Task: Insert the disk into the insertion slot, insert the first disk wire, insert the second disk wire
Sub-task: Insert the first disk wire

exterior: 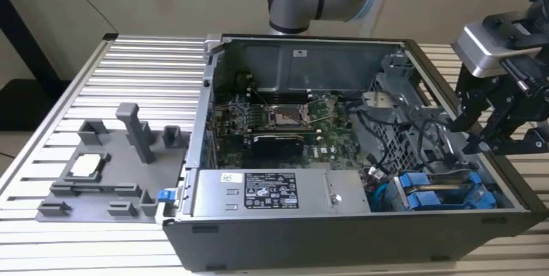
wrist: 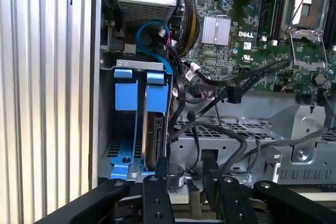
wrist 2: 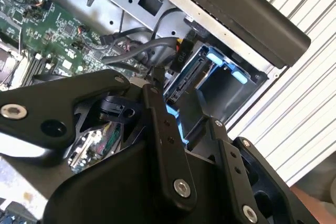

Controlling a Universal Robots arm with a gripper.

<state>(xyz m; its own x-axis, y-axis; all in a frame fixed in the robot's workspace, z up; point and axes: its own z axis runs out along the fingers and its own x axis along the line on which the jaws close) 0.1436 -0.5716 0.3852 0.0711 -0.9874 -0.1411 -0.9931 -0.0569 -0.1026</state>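
In the exterior view a grey fixture tray [exterior: 103, 166] is seen toward the left edge of the slatted table [exterior: 146, 64], and an open computer case [exterior: 343, 237] is set beside it, reaching toward the table's right edge. Inside the case, the green motherboard [exterior: 287, 118] is laid across the middle and the power supply [exterior: 274, 192] is mounted along the wall nearest the camera. In the first wrist view the disk [wrist: 154, 140] is seen edge-on, seated in its blue carrier [wrist: 155, 80] inside the insertion slot [wrist: 137, 65], at the corner of the case next to the power supply. A second blue carrier [wrist: 126, 95] is stood just beside it. Black cables [wrist: 231, 95] are draped near the slot. The gripper [exterior: 480, 138] is held over the case's right wall, near the slot. In the first wrist view its fingers [wrist: 157, 182] are seen parted, with nothing clasped between them.
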